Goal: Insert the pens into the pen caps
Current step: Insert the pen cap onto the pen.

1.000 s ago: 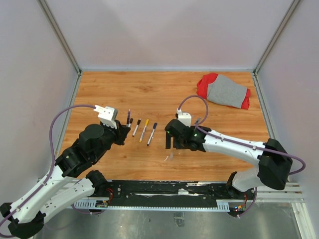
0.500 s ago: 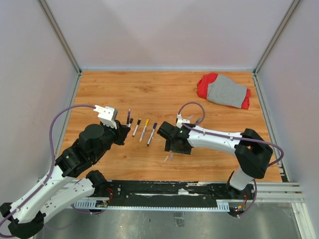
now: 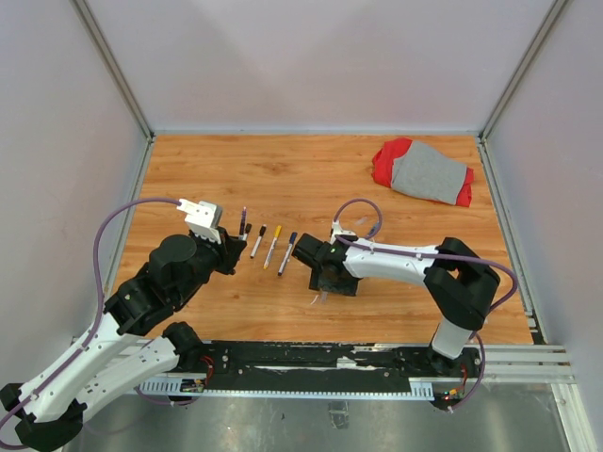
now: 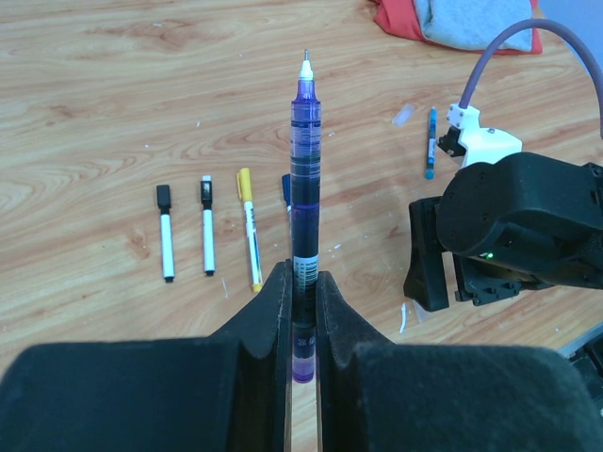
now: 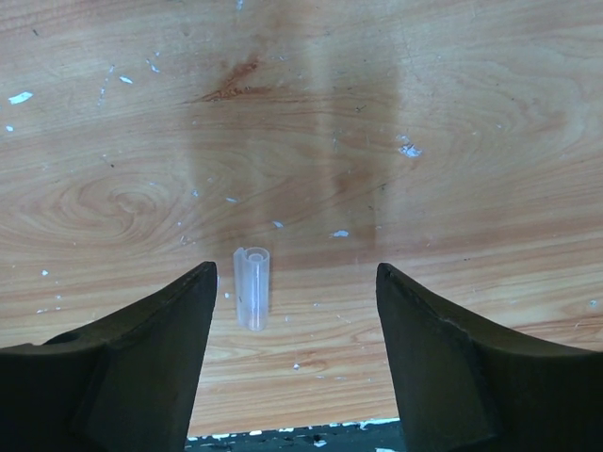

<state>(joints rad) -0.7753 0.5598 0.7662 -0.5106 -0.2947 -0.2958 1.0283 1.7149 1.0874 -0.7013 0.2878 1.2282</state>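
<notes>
My left gripper (image 4: 301, 282) (image 3: 234, 247) is shut on an uncapped purple pen (image 4: 303, 179) (image 3: 243, 221), whose tip points away from me. Three capped pens (image 3: 273, 247) lie in a row on the wood; in the left wrist view they are the black-capped pens (image 4: 166, 231) (image 4: 206, 235) and a yellow-ended one (image 4: 249, 226). A blue pen (image 4: 431, 141) lies farther right. My right gripper (image 5: 297, 282) (image 3: 325, 280) hangs open, low over the table. A short clear pen cap (image 5: 252, 287) lies between its fingers, close to the left finger (image 5: 160, 339) and apart from it.
A red and grey cloth (image 3: 424, 171) lies at the back right. A small white scrap (image 3: 316, 299) sits on the wood just in front of the right gripper. The table's near edge and black rail (image 3: 311, 353) run close below both arms.
The right arm has swung left and down over the clear cap, and its jaws have narrowed somewhat. The left arm and its pen have not moved.
</notes>
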